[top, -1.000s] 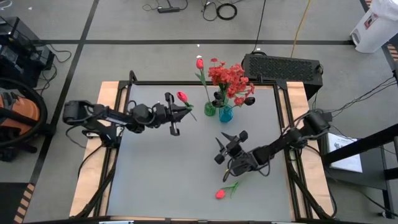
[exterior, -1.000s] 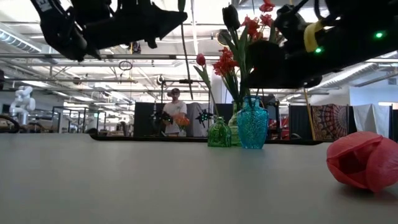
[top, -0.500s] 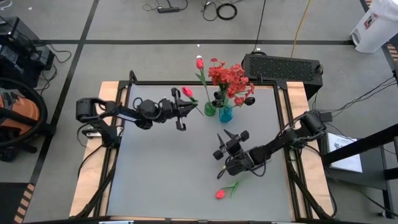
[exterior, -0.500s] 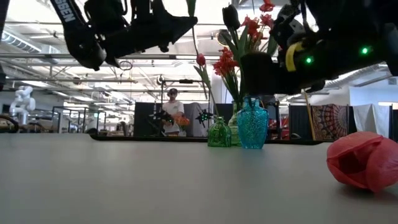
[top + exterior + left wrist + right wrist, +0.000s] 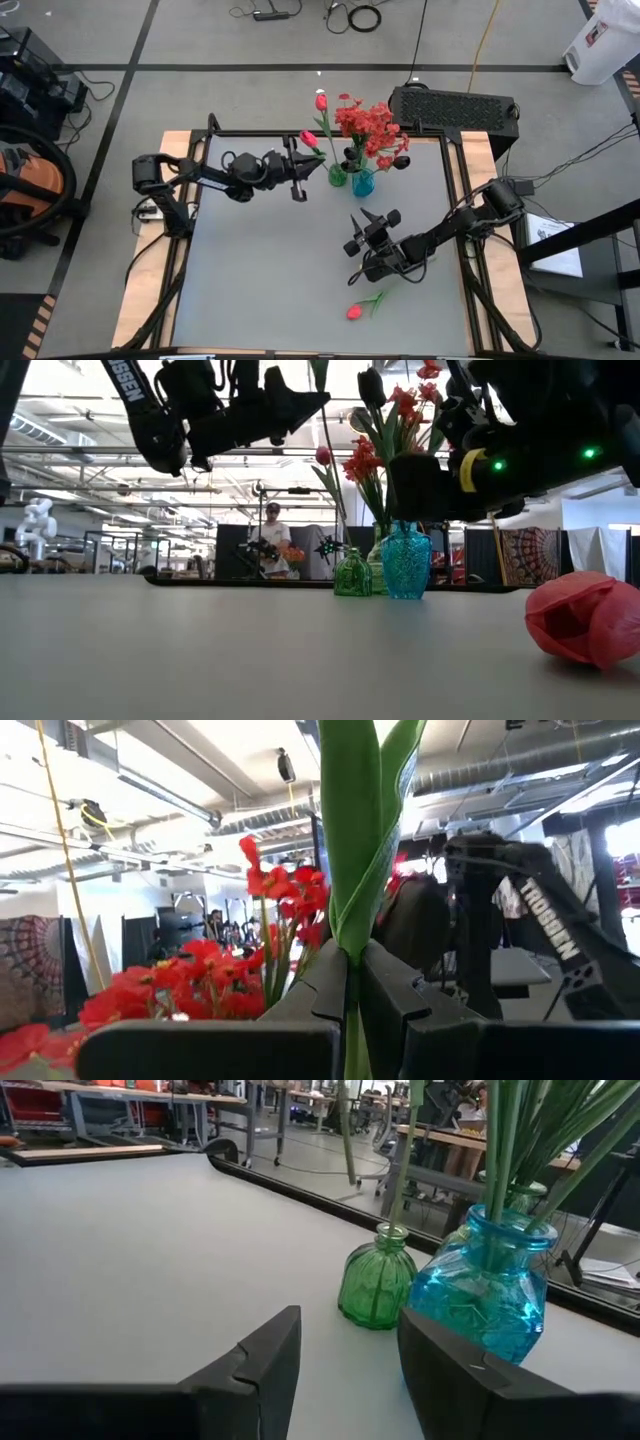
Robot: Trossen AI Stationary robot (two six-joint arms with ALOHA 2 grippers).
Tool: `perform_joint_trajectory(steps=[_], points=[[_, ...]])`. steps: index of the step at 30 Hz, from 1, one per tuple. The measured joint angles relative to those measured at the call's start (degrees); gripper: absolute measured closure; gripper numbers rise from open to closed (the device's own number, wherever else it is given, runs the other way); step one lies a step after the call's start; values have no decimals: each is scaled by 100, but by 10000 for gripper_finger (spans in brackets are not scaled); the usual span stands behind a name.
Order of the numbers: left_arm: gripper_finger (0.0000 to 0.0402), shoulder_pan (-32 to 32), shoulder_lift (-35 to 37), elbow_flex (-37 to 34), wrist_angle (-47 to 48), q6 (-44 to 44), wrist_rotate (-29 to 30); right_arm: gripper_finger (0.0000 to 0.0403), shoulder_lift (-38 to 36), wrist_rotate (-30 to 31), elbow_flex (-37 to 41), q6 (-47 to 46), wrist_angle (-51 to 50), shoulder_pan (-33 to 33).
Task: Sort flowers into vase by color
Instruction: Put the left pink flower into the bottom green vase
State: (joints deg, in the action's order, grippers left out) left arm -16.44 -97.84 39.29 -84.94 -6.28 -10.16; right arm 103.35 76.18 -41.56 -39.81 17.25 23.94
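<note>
My left gripper (image 5: 297, 176) is shut on a pinkish-red tulip (image 5: 309, 138) held above the table, just left of the green vase (image 5: 338, 176). That vase holds one tulip (image 5: 321, 101). The blue vase (image 5: 362, 183) beside it holds red clustered blossoms (image 5: 366, 123) and dark buds (image 5: 401, 160). Another tulip (image 5: 355, 311) lies on its side near the table's near edge, also in the low view as the tulip (image 5: 585, 618). My right gripper (image 5: 370, 226) hovers open over the table's middle, facing both vases (image 5: 378, 1285). My left gripper pinches the tulip's green stem and leaf (image 5: 350, 970) between its two fingers (image 5: 322, 982), which lie across the stem. The tulip is lifted clear of the table. The long leaves (image 5: 357, 820) rise beyond the fingers, and the stem's lower end (image 5: 328, 455) hangs below them.
A black box (image 5: 455, 108) sits beyond the table's far edge. A dark frame (image 5: 300, 134) runs around the grey tabletop. Open tabletop lies left of and in front of the vases. A person (image 5: 272, 540) stands in the room far behind.
My left gripper has carried the tulip toward the table's right and far edge, closing in on the green vase, and stayed shut on the stem. The tulip's bud now stands just left of the vase's own tulip.
</note>
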Motion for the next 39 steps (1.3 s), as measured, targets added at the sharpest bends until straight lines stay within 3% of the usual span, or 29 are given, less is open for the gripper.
perform_joint_trajectory(steps=[18, 39], points=[[385, -433, -787, 704, 49, 601, -55, 243, 0, -175, 2, 17, 5, 2], [385, -584, -796, 809, 452, 591, -8, 243, 0, -147, 2, 42, 1, 0]])
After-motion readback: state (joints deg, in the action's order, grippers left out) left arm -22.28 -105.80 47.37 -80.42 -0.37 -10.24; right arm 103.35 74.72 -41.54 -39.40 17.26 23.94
